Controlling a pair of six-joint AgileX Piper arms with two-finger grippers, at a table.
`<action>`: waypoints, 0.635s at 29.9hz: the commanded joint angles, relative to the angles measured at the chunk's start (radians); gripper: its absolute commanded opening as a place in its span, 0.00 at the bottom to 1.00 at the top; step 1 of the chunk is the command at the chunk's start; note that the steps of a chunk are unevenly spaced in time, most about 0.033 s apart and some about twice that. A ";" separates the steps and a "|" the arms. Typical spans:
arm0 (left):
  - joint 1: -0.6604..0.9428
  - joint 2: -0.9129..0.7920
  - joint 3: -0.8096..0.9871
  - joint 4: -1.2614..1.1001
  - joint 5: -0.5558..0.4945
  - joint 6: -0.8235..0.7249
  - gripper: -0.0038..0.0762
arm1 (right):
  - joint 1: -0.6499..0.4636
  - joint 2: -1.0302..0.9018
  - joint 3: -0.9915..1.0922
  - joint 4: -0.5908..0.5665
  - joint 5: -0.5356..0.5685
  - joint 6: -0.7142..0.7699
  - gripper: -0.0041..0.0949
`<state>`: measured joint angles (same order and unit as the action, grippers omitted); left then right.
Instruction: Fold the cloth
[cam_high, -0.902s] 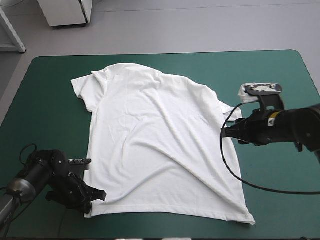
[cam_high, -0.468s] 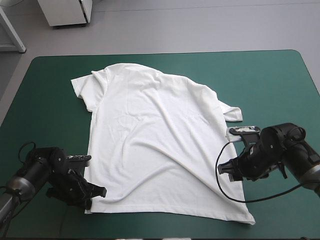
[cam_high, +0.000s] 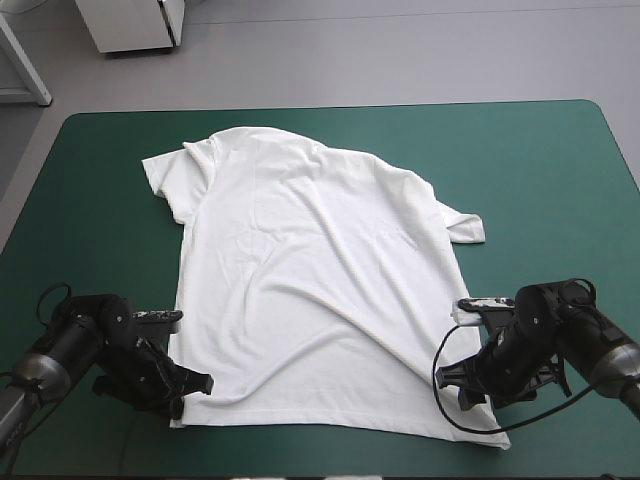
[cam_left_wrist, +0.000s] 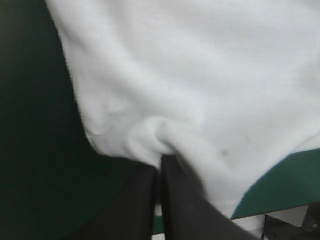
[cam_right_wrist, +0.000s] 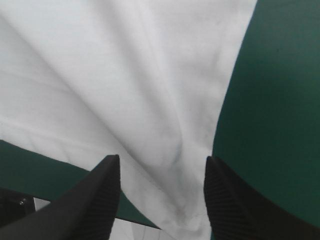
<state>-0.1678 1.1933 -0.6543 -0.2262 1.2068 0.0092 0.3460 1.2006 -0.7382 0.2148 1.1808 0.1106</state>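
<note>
While T-shirt (cam_high: 320, 290) lies collar far, hem near, left tool (cam_left_wrist: 159, 166) pinches hem; right tool (cam_right_wrist: 162, 159) gapes open.

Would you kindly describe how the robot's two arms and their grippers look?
Both the left arm and right arm are black, with rounded jointed housings. The left gripper and right gripper each have two broad black curved fins; the right's show fine ribbing.
</note>
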 joint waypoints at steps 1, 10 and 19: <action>-0.003 -0.013 -0.027 -0.024 0.069 -0.009 0.04 | 0.001 -0.019 0.018 0.007 -0.010 -0.009 0.54; -0.003 -0.013 -0.027 -0.036 0.061 -0.009 0.04 | 0.001 -0.017 0.101 0.019 -0.106 0.021 0.47; -0.003 -0.013 -0.029 -0.067 0.036 -0.009 0.04 | 0.054 -0.005 0.158 0.049 -0.127 0.024 0.02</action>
<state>-0.1678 1.1941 -0.6553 -0.2618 1.2068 0.0092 0.3820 1.1976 -0.5897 0.2268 1.0571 0.1332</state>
